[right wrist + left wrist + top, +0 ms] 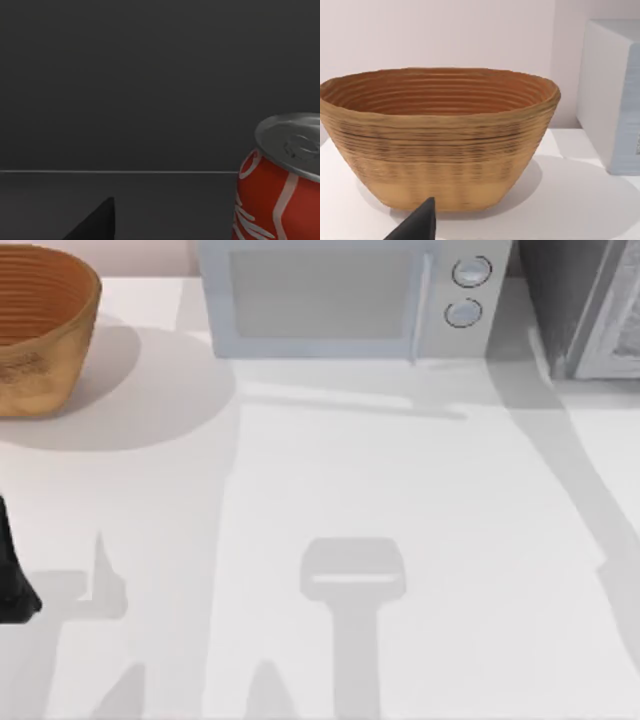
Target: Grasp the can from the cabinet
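Observation:
The can [280, 185] is red with white lettering and a silver lid, standing upright on the dark floor of the cabinet in the right wrist view. My right gripper [95, 222] is inside the cabinet, with a dark tip of it in view short of the can and off to one side, not touching it. In the top view the grey cabinet [585, 305] stands at the table's back right corner. My left arm [12, 580] is parked at the table's left edge, and a tip of the left gripper [417, 225] points at the basket.
A woven brown basket [40, 330] [440, 140] sits at the back left. A pale blue microwave [340, 295] [615, 95] stands at the back centre between basket and cabinet. The white table [400, 500] stretches in front of them.

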Controlling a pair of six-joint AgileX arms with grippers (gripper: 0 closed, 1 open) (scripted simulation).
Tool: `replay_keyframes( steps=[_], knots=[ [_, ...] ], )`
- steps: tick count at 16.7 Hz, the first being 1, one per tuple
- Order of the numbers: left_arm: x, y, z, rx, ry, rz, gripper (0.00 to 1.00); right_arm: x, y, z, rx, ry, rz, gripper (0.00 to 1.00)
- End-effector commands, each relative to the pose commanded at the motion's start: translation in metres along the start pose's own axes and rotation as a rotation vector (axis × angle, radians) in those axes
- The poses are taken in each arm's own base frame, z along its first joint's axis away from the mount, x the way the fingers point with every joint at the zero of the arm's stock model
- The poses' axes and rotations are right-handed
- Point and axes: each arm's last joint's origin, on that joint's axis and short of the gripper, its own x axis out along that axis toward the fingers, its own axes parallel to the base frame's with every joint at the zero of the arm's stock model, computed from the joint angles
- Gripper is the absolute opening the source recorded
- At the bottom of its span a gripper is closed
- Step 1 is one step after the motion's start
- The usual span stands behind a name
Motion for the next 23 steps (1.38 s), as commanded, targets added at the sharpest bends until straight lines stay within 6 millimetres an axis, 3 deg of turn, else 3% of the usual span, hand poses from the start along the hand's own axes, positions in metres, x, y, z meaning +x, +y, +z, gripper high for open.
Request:
replay_keyframes(
  steps=[4,17,23],
  knots=[
    [0.0,0.0,0.0,0.0,0.0,0.0,1.0,0.0021,-0.0002,-0.0002,0.0,0.0,0.0,1.0],
    [0.0,0.0,0.0,0.0,0.0,0.0,1.0,0.0021,-0.0002,-0.0002,0.0,0.0,0.0,0.02],
    [0.0,0.0,0.0,0.0,0.0,0.0,1.0,0.0021,-0.0002,-0.0002,0.0,0.0,0.0,0.0]
  ],
)
